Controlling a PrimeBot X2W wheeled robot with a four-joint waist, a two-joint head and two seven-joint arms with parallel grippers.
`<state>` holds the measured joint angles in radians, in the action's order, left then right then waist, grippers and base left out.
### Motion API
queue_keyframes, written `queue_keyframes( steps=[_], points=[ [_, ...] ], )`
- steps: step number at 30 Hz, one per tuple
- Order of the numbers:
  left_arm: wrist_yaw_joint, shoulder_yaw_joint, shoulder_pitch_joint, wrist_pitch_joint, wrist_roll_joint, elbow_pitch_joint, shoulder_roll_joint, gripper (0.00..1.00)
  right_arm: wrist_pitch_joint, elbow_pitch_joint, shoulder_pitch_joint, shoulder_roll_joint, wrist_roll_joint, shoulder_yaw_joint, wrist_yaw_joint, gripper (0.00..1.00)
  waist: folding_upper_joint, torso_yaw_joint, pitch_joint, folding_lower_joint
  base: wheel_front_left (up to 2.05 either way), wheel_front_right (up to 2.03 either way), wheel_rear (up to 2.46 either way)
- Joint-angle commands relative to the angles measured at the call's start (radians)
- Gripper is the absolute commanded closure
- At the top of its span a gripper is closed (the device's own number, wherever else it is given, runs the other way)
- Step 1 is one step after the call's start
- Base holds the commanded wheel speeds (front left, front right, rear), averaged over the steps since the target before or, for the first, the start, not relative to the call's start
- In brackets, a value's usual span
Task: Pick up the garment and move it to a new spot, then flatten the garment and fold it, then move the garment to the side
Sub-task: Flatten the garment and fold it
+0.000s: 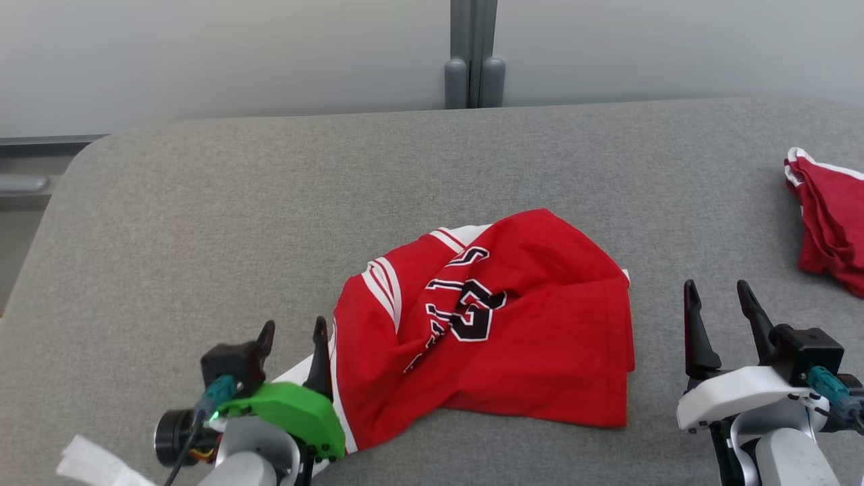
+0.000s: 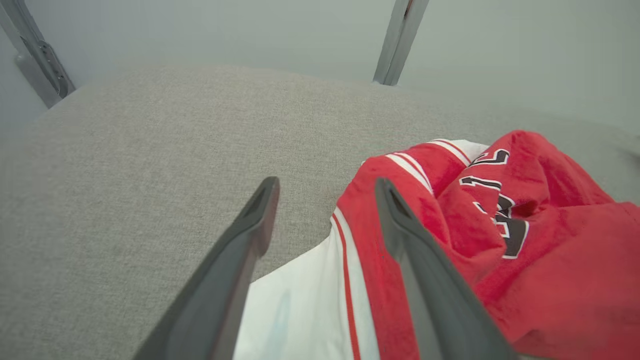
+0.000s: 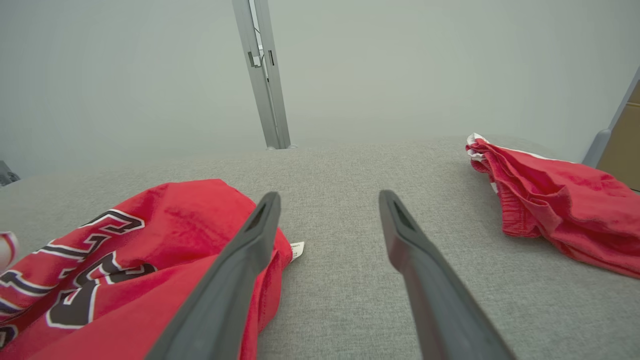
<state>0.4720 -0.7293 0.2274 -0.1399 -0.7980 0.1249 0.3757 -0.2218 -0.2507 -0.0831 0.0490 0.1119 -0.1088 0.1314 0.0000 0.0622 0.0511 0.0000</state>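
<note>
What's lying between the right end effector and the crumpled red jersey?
Nothing. In the head view a bare strip of grey padded surface separates the right end effector from the red jersey.

Grey fabric table (image 1: pixel 202 202) before a pale wall (image 1: pixel 202 54) with a metal post (image 1: pixel 474 40)

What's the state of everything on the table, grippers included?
Red jersey, crumpled, unfolded, on the grey table.
Second red garment, bunched near the table's right edge.
Left gripper, open, at the jersey's left edge.
Right gripper, open, empty.
</note>
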Motion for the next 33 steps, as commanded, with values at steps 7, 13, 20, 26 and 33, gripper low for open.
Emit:
queue_keyframes(
  steps=[7,13,20,26,33],
  points=[
    [-0.087,-0.113,0.203,0.135,0.044,0.176,-0.081,0.0,0.009,0.006,-0.01,0.003,-0.002,0.025,-0.002,0.0,0.0,-0.04,0.015,0.0,0.0,0.0,0.0],
    [-0.106,-0.161,0.288,0.223,0.048,0.35,-0.14,0.0,0.012,0.008,-0.019,0.003,-0.002,0.031,-0.002,0.0,0.0,-0.067,0.029,0.0,0.0,0.0,0.0],
    [-0.092,-0.154,0.333,0.205,0.053,0.485,-0.175,1.0,0.005,0.008,-0.02,0.003,0.0,0.03,-0.002,0.0,0.0,-0.076,0.039,0.0,0.0,0.0,0.0],
    [-0.064,-0.073,0.365,0.084,0.023,0.557,-0.199,1.0,0.0,0.001,-0.024,0.003,0.004,0.026,-0.002,0.0,0.0,-0.066,0.041,0.0,0.0,0.0,0.0],
    [-0.041,0.046,0.319,-0.07,-0.036,0.61,-0.201,1.0,-0.002,-0.008,-0.022,0.003,-0.001,0.026,-0.002,0.0,0.0,-0.053,0.031,0.0,0.0,0.0,0.0]
  ],
)
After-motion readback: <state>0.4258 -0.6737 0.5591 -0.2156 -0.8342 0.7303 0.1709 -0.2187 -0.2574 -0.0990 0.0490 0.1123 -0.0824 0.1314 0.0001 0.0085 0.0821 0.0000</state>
